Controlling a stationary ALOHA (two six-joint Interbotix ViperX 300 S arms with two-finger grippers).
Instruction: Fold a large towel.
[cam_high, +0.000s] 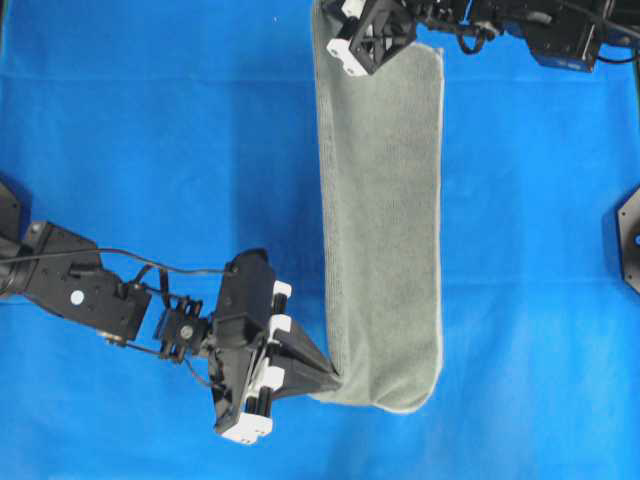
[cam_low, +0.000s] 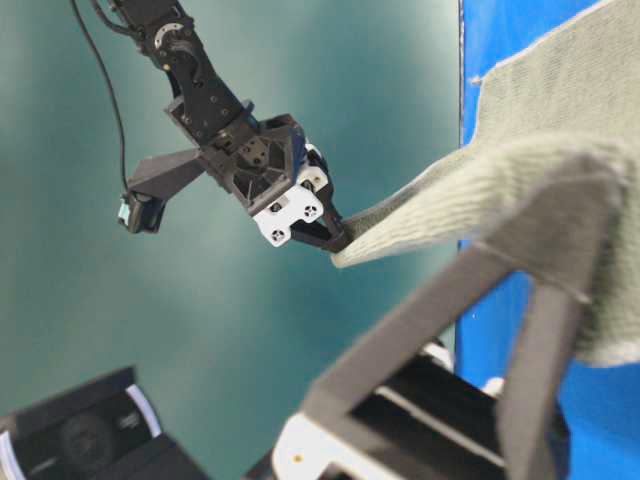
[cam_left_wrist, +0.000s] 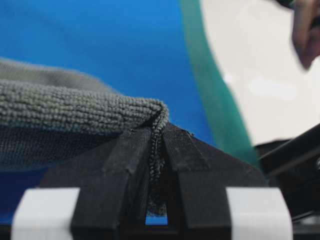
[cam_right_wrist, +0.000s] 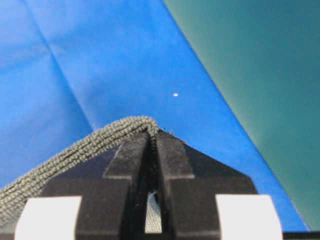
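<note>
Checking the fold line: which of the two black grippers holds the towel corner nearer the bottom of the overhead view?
The left gripper, pinching the grey-green terry-cloth towel at its lower left corner; the right gripper grips the top corner.

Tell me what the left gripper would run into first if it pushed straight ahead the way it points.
Probably the large grey-green terry-cloth towel itself: the left gripper, already pinching its corner, points across it.

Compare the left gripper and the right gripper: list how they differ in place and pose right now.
In the overhead view, the left gripper sits at the bottom, pinching the large towel's lower left corner; the right gripper sits at the top edge, on the upper left corner. The left gripper reaches in from the left side, the right gripper from the upper right. Both are shut on towel cloth, as each wrist view shows terry pinched between black fingers.
</note>
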